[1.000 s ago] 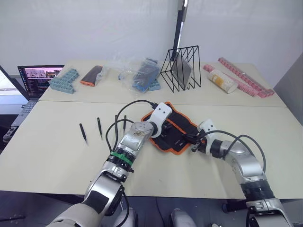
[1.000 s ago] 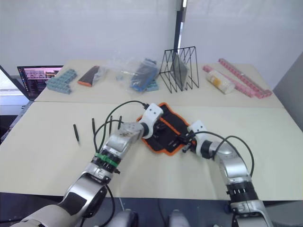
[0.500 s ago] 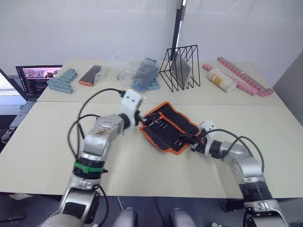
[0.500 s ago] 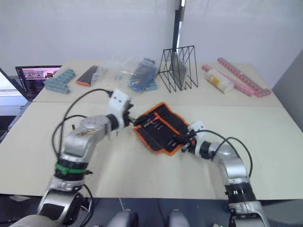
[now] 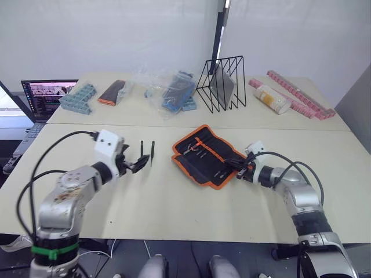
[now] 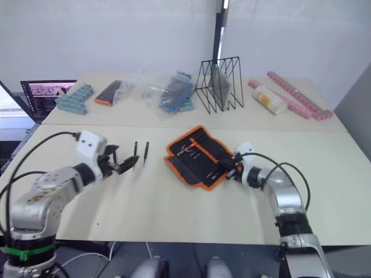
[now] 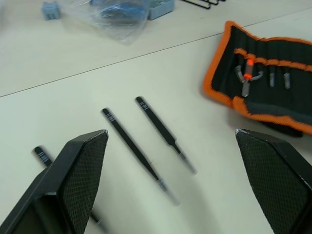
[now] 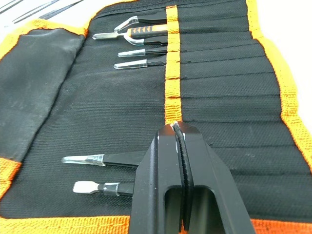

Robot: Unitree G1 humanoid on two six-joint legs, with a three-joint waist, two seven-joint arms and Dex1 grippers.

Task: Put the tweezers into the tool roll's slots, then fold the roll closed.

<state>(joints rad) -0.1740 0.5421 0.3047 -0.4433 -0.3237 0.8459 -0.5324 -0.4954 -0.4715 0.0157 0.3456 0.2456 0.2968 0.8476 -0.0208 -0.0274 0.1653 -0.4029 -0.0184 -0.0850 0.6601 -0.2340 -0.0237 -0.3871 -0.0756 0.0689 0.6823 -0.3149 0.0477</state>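
The tool roll point(image 5: 204, 153) lies unrolled on the table, black with orange edging. Its slots point(image 8: 219, 73) hold several tweezers, their tips showing beside the orange band. My right gripper point(image 5: 239, 168) is shut, its fingertips point(image 8: 178, 134) resting on the roll's inner face near that band. Four loose black tweezers point(image 5: 142, 147) point(image 5: 152, 150) lie left of the roll. The left wrist view shows two of them point(image 7: 139, 157) point(image 7: 165, 134) close ahead, plus the end of a third point(image 7: 43, 156). My left gripper point(image 5: 138, 167) hovers open just short of them, holding nothing.
Along the back of the table stand a black wire rack point(image 5: 222, 84), clear plastic bags point(image 5: 173, 90), blue blocks point(image 5: 78, 98), an orange-tipped dark case point(image 5: 113, 91), a bottle point(image 5: 272, 98) and pink strips point(image 5: 298, 98). A laptop point(image 5: 46, 95) sits at the far left.
My left arm has pulled away from the roll and swung left, ending by the loose tweezers and uncovering the roll. The right gripper stays on the roll.
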